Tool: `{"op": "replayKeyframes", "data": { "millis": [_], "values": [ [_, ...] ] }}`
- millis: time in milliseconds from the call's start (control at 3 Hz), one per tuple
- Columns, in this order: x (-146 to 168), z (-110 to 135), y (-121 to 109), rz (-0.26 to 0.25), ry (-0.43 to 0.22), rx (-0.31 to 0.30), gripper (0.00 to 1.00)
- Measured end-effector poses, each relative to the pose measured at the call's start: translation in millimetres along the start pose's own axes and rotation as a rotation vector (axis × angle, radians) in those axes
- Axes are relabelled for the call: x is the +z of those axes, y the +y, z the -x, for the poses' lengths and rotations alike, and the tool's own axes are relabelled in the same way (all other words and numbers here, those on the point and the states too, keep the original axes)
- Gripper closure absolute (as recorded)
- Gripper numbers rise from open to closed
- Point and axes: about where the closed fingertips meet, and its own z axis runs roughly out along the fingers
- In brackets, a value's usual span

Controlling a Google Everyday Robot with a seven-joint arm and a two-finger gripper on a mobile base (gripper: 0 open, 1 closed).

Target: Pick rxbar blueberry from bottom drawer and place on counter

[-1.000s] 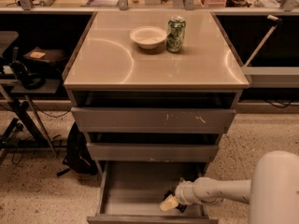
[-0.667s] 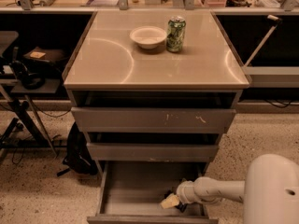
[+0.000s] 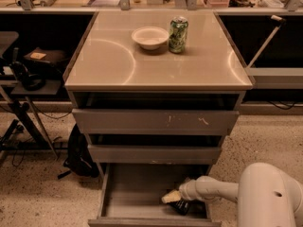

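Not much has changed from a second ago. The gripper (image 3: 171, 196) is still down in the open bottom drawer (image 3: 135, 193), toward the front right, sitting a bit lower than before. The rxbar (image 3: 182, 206) is the dark thing right under it, either on the drawer floor or just off it, can't tell which. Can't tell if the gripper is wide, narrow or clamped on the bar either. Up on the counter (image 3: 109, 60), the bowl (image 3: 150, 37) and green can (image 3: 178, 34) haven't budged.
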Motion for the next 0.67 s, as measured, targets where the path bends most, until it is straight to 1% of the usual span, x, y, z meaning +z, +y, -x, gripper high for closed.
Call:
{"op": "replayKeyframes", "data": {
  "millis": [333,667],
  "values": [
    [19.1,-65.2,48.8,0.017,0.068,-0.067,0.0],
    [19.1,-65.2,48.9,0.017,0.068,-0.067,0.0]
  ]
}}
